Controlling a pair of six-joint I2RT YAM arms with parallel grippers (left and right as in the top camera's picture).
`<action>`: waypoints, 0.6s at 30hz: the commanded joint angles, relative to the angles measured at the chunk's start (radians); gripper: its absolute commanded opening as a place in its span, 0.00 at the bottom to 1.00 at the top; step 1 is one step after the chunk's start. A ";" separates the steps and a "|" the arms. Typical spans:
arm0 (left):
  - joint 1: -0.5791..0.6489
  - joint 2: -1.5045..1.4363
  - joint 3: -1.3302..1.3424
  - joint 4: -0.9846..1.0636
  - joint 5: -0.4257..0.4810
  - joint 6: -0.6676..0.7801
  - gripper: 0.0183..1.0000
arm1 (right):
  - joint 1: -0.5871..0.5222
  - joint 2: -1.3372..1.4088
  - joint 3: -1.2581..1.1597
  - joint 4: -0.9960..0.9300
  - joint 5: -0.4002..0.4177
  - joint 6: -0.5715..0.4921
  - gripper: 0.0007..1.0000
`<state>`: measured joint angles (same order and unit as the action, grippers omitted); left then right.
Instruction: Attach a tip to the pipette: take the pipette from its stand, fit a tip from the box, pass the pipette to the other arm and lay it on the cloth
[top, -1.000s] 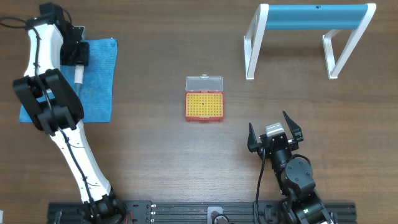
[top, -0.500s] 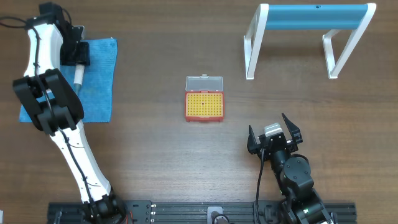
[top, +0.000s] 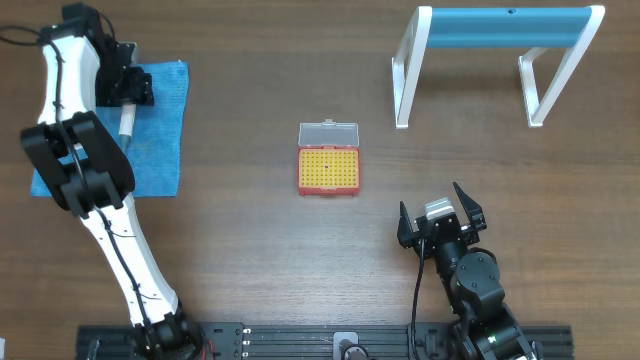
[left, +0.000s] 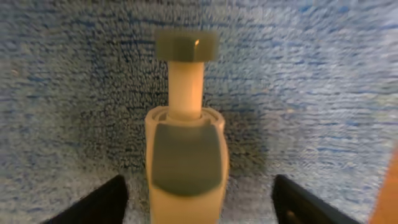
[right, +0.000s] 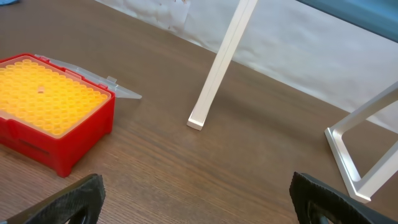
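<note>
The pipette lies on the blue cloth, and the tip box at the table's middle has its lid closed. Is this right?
Not quite: the tip box has its lid open, as the right wrist view shows. The pipette does lie on the blue cloth.

The pipette (top: 127, 122) lies on the cloth (top: 165, 140), left of the tip box (top: 328, 172) and stand (top: 505, 25).

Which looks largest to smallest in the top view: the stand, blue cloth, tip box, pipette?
1. stand
2. blue cloth, partly under the left arm
3. tip box
4. pipette, mostly hidden by that arm, so ranked only as seen
</note>
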<state>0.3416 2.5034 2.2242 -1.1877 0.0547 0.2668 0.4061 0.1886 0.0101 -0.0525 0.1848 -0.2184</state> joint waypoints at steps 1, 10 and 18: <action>0.003 -0.022 0.138 -0.080 0.028 0.000 0.84 | 0.005 -0.008 -0.006 0.000 0.006 0.019 0.97; 0.003 -0.077 0.462 -0.321 0.118 0.000 1.00 | 0.005 -0.008 -0.006 0.000 0.006 0.019 0.97; -0.054 -0.377 0.529 -0.389 0.137 0.000 1.00 | 0.005 -0.008 -0.006 0.000 0.006 0.019 0.97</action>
<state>0.3286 2.2955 2.7171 -1.5486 0.1616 0.2642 0.4061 0.1886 0.0101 -0.0525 0.1848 -0.2184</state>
